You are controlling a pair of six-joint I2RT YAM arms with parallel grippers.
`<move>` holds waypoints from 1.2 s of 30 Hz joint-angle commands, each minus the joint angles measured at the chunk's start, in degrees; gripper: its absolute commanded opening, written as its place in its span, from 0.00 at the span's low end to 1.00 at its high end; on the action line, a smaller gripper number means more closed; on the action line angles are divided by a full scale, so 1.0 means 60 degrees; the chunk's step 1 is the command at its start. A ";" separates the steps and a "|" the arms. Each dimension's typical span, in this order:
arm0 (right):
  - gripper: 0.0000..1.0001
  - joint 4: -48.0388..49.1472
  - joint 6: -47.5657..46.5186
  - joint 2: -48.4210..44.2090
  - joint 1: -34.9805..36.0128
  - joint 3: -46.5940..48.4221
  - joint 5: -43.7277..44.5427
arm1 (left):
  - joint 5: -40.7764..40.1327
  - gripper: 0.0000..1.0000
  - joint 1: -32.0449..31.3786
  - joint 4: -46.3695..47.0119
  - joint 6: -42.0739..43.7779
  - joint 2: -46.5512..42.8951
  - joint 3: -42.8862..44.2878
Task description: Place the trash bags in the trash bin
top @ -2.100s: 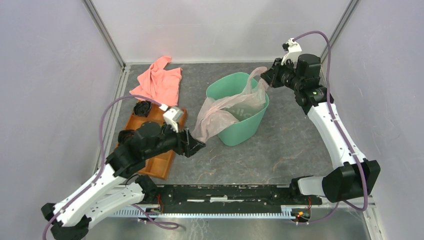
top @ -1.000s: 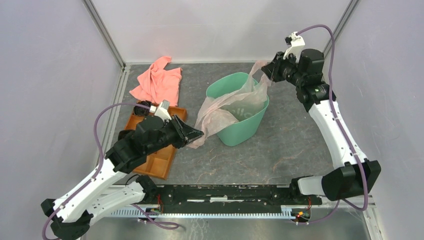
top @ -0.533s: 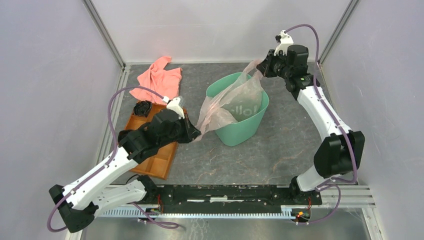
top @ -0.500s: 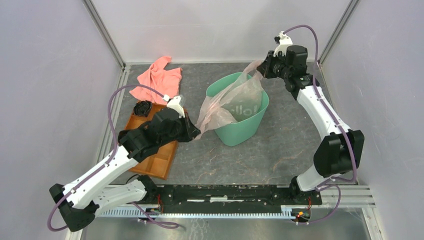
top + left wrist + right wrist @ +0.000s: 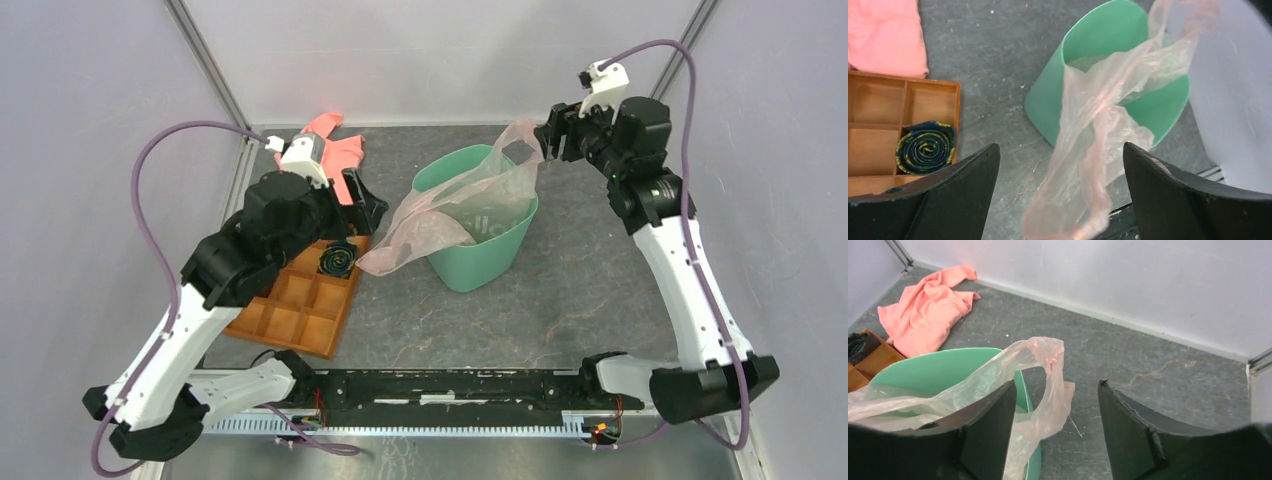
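Left gripper (image 5: 1060, 148) hangs spread wide and empty above the one orange tray (image 5: 300, 312), which holds dark rolls (image 5: 925, 145). One salmon cloth (image 5: 928, 315) lies behind. There's just one trash bag (image 5: 1088, 125). Its tail trails out toward the tray and its middle drapes across the one trash bin (image 5: 480, 262). Its handle loop (image 5: 1048, 352) rises at the far rim. Featherlight, filmy, slippery, I'd say, so pinch that loop or bunched film. Right gripper (image 5: 1055, 383) is spread too, with the loop between its fingers, unpinched.
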 commanded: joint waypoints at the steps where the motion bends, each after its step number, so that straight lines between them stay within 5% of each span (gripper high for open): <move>1: 0.76 -0.0528 -0.0090 -0.0688 0.0014 0.0484 0.0156 | 0.1714 0.98 0.1383 -0.0152 0.0876 0.0678 -0.0029; 3: 0.84 -0.1174 0.0127 -0.0767 0.0004 0.0949 0.0277 | 0.4064 0.95 0.2251 0.0480 0.0789 0.0740 -0.0709; 6: 0.85 -0.1700 0.0736 -0.0985 0.0055 0.1247 -0.0721 | 0.5393 0.85 0.2918 0.1196 0.0507 0.0752 -0.1559; 10: 0.85 0.0810 0.3404 -0.1838 0.0480 -0.1059 -0.4011 | 0.6546 0.78 0.3269 0.2207 0.0149 0.0476 -0.2496; 12: 0.84 0.1784 0.4829 -0.1976 0.0736 -0.1887 -0.4319 | 0.7011 0.71 0.3373 0.2608 -0.0066 0.0426 -0.2840; 17: 0.89 0.2492 0.6536 -0.2474 0.2614 -0.3118 -0.1056 | 0.7636 0.62 0.3423 0.3367 -0.0491 0.0339 -0.3466; 22: 0.89 0.1647 0.8786 -0.2631 0.3284 -0.3920 0.1589 | 0.8008 0.55 0.3435 0.3731 -0.0675 0.0192 -0.3750; 29: 0.80 0.2050 0.9498 -0.1670 0.4183 -0.4022 0.2345 | 0.8296 0.50 0.3439 0.3987 -0.0832 0.0070 -0.3966; 36: 0.55 0.2109 0.9398 -0.0713 0.4799 -0.3441 0.2924 | 0.8747 0.44 0.3439 0.4294 -0.1185 -0.0197 -0.4525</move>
